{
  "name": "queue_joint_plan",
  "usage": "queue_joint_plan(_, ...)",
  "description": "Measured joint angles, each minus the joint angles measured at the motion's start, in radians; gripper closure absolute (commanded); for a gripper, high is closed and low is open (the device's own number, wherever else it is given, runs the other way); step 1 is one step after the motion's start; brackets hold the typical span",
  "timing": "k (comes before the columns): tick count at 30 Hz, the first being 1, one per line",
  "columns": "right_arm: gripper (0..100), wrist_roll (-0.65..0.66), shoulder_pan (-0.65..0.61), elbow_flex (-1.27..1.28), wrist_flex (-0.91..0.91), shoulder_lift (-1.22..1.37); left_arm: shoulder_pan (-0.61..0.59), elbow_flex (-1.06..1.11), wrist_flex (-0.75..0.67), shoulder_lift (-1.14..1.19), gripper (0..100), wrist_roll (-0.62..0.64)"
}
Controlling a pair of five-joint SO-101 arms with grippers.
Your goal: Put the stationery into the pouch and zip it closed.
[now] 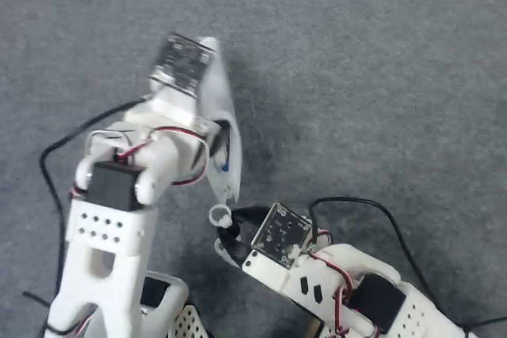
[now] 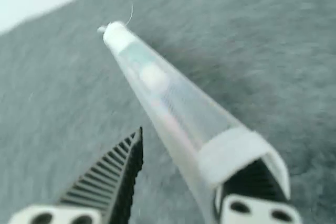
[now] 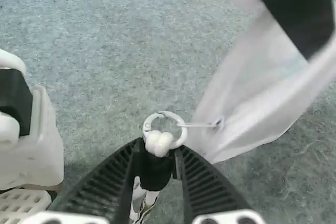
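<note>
Pinching the zip ring [image 3: 164, 128], right hand [image 3: 158, 153] is starting closure. Left hand [image 2: 191, 148] is gaping, pouch [image 2: 168, 98] hanging off one jaw.

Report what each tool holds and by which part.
The right tool pinches the zip pull ring of the pouch at its knob. The pouch's end sits over one finger of the left tool, jaws apart.

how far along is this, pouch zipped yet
Looks done: coloured shapes show through the translucent pouch, so stationery seems loaded. In hand: the pouch is up off the carpet at the open left tool, and the right tool is shut on the zip pull ring. Left: finishing the zip; how far it is closed cannot be told.
</note>
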Motion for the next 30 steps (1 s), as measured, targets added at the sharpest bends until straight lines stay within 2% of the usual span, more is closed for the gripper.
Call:
queue_joint_plan(4, 99.3, 0.0, -0.005, 0.0, 0.04, -0.043, 0.11, 0.0, -0.002, 0.0, 77, -0.147)
queue_joint_plan(8, 99.3, 0.0, -0.005, 0.0, 0.071, -0.086, 0.212, -0.011, 0.006, 0.0, 77, -0.203)
queue_joint_plan(13, 99.3, 0.0, -0.005, 0.032, 0.075, -0.155, 0.308, -0.121, 0.147, -0.002, 77, -0.262)
queue_joint_plan(23, 99.3, 0.0, 0.005, 0.061, 0.077, -0.201, 0.316, -0.416, 0.433, -0.002, 78, -0.264)
queue_joint_plan(26, 99.3, 0.0, 0.064, 0.058, 0.084, -0.204, 0.316, -0.43, 0.448, -0.002, 77, -0.264)
queue_joint_plan(30, 99.3, 0.0, 0.132, 0.008, 0.153, -0.203, 0.259, -0.431, 0.453, -0.003, 77, -0.264)
